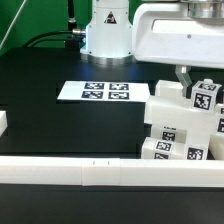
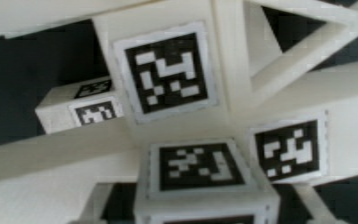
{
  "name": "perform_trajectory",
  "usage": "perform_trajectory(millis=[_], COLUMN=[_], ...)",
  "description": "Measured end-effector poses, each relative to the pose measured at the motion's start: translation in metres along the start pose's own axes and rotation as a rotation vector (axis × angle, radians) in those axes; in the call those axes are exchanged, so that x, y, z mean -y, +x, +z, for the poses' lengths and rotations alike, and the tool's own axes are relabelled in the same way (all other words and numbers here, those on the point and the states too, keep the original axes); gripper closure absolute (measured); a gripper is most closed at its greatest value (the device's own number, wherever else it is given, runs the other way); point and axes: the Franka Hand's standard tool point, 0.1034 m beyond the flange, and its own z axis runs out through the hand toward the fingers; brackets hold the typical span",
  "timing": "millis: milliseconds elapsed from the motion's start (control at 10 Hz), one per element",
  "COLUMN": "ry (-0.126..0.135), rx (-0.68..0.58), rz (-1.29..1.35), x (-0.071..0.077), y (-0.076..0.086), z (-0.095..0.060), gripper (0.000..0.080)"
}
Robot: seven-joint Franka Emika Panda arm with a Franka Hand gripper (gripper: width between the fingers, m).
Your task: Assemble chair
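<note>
The chair parts [image 1: 180, 125] stand as a cluster of white tagged blocks at the exterior view's right, close behind the front rail. My gripper [image 1: 185, 84] comes down from the white arm into the top of that cluster, beside a tilted tagged piece [image 1: 206, 97]. In the wrist view a white post [image 2: 206, 168] with a tag on its face sits between the fingers of my gripper [image 2: 208, 206]; the dark pads lie against both its sides. Behind it a cross-braced frame [image 2: 274, 40] and a larger tagged face [image 2: 165, 72] fill the picture.
The marker board [image 1: 95, 92] lies flat on the black table at the middle. A long white rail [image 1: 90, 172] runs along the front edge, with a short rail end [image 1: 3, 122] at the exterior view's left. The robot base [image 1: 107, 35] stands at the back.
</note>
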Motion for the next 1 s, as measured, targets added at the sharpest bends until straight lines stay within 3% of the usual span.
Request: perform_trajectory(millis=[700,900,1000], ry=[-0.021,-0.021,-0.017], rx=[0.001,0.003,0.001], rz=[0.230,0.100,0.072], x=[-0.012,-0.013,-0.011], y=[0.006,0.008,0.009], z=[0.000,-0.004,-0.007], gripper=[0.0514,0.0199,0.0163])
